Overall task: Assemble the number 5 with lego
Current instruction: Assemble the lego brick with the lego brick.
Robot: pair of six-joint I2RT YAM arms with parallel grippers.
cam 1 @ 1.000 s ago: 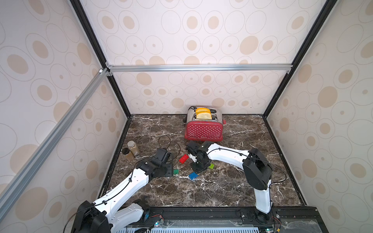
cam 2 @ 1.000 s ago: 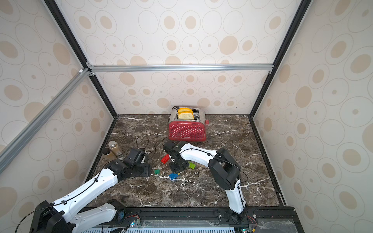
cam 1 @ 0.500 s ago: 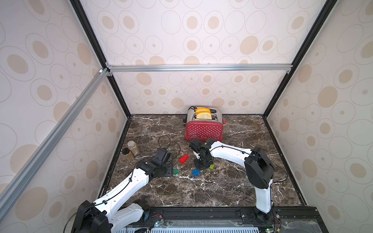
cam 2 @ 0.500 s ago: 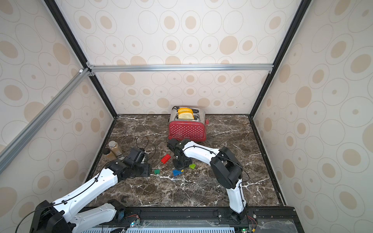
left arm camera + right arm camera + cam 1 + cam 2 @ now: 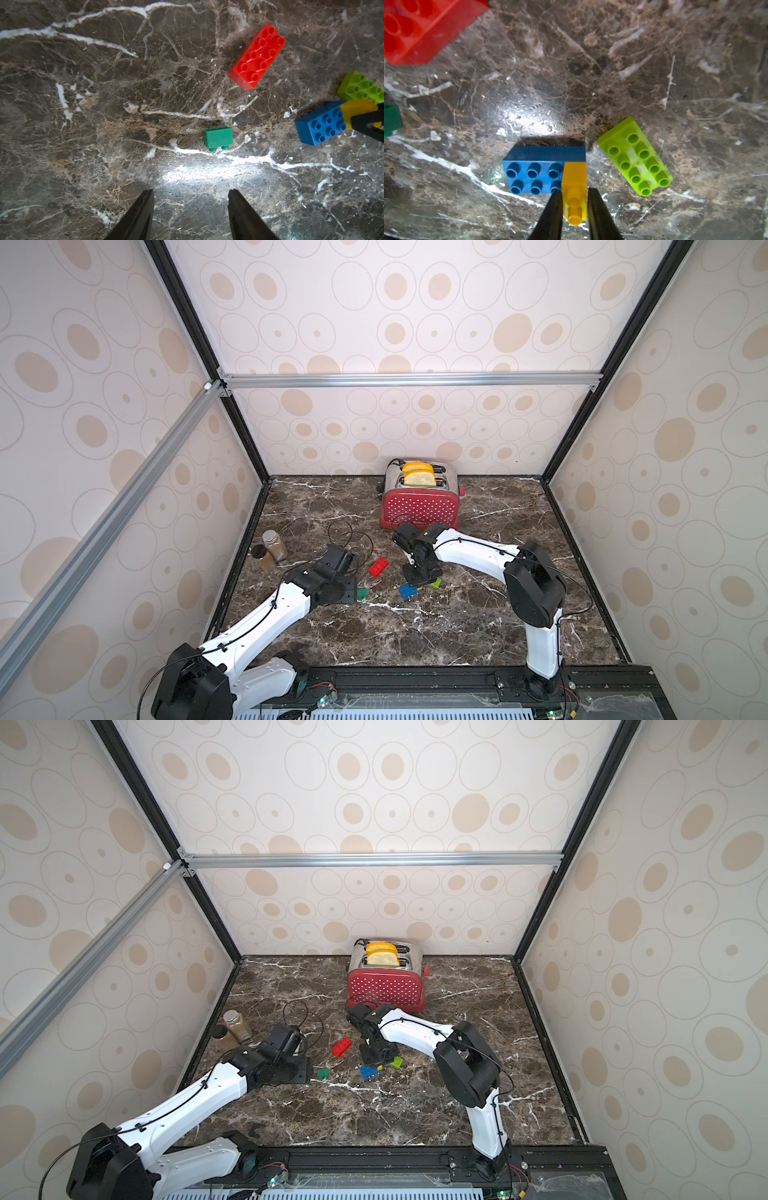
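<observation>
Right wrist: jaws narrowly bracket yellow brick (image 5: 574, 180).

We count five lego bricks (image 5: 370, 1071): one red brick (image 5: 378, 567), one blue brick (image 5: 408, 591), one lime-green brick (image 5: 436, 583), one dark-green brick (image 5: 363, 594), one yellow brick (image 5: 574, 178). Also one toaster (image 5: 419, 508), two toast slices (image 5: 420, 479), two jars (image 5: 275, 545).

Polished tabletop (image 5: 415, 626): dark marble-look, white veins, glossy w/ glare. Smooth shiny plastic: red brick (image 5: 256, 57), blue brick (image 5: 533, 172), lime brick (image 5: 635, 155). Top of toaster (image 5: 419, 508) prob. metal, too small to confirm. Matt aluminium frame rail (image 5: 407, 379).
</observation>
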